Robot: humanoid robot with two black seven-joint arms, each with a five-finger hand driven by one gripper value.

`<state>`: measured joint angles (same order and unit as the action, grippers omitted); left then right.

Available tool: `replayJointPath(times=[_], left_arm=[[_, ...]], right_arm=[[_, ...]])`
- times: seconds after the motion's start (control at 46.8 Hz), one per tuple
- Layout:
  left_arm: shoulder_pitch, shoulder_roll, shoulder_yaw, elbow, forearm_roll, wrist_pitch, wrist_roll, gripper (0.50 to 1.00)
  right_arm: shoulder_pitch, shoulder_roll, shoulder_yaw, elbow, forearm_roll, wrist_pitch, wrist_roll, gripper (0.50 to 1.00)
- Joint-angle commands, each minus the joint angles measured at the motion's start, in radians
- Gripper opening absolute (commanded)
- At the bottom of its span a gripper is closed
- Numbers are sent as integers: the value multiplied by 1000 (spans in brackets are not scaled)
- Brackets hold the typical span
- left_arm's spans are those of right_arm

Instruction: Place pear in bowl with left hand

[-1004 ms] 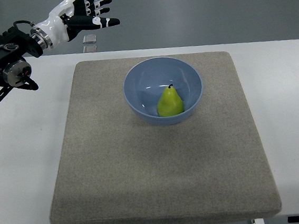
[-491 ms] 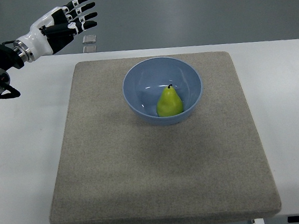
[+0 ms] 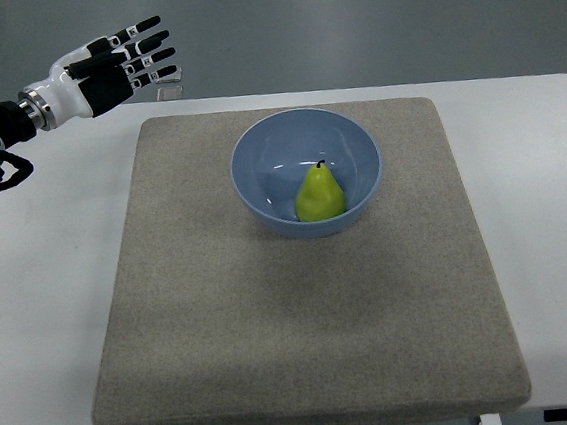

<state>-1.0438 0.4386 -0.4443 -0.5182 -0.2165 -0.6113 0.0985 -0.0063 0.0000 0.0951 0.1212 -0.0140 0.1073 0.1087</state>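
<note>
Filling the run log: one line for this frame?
pear: in bowl | left robot hand: open, empty, far-left of mat | right: unseen

No readable text, brand or number anywhere I look, small pale patches on the fingers (image 3: 144, 58) of my left robot hand (image 3: 114, 66) too tiny to make out, bowl (image 3: 258, 155), pear (image 3: 318, 193), mat (image 3: 273, 314) and tabletop (image 3: 40, 296) all unmarked

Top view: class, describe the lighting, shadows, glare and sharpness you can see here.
Top view: soft, even overhead light; the pear casts only a faint shadow inside the blue bowl, whose inner wall shows mild sheen; the grey mat is matte, without glare; the left robot hand looks sharp, not blurred.
</note>
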Motion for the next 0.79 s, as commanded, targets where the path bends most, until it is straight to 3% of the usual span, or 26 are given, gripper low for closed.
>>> replayJointPath(times=[0.0, 0.769], left_arm=[[34, 0, -39, -8, 2, 0, 10, 994], [119, -18, -200, -19, -53, 0, 17, 994]], right_arm=[[0, 0, 0, 0, 0, 0, 0, 926], [0, 0, 0, 0, 0, 0, 0, 926]])
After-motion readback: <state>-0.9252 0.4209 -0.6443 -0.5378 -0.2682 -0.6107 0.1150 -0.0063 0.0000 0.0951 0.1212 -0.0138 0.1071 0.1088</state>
